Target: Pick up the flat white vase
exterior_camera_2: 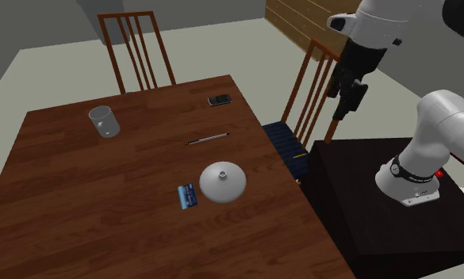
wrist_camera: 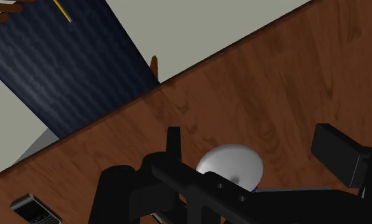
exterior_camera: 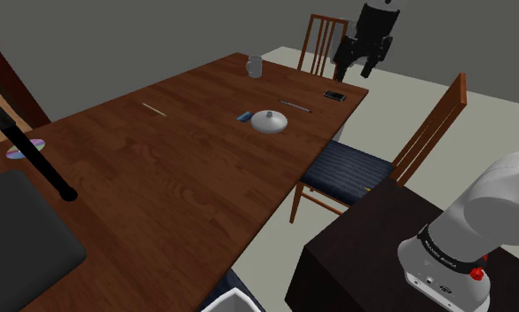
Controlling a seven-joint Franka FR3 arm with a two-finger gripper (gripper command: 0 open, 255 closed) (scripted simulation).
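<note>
Nearest the wrist lens: two black fingers (wrist_camera: pixel 172 145), spread wide, clasping nothing. Framed between them, but far below and untouched: vase (wrist_camera: pixel 232 164), a low pale dome with a small neck at its middle, resting on the table (wrist_camera: pixel 292 76), not far from the edge next to the blue chair (wrist_camera: pixel 70 70).

Seen from the shoulder view: gripper (exterior_camera: pixel 355 71) hanging high by the chair side of the table, well apart from the vase (exterior_camera: pixel 270 121), with the vase lower down and toward that view's left. Much the same in the second exterior view: gripper (exterior_camera_2: pixel 345 107) up at the right above the chair, vase (exterior_camera_2: pixel 223 181) down and to the left, just beside a small blue card (exterior_camera_2: pixel 187 196), with a pen (exterior_camera_2: pixel 208 139) a little further off.

Round in plan, so no long axis to match; any finger turn should serve. Probably calls next for a long descent, drifting inward over the table to centre the dome between the fingers. Likely trouble: shallow sloped sides slipping from the pads.
</note>
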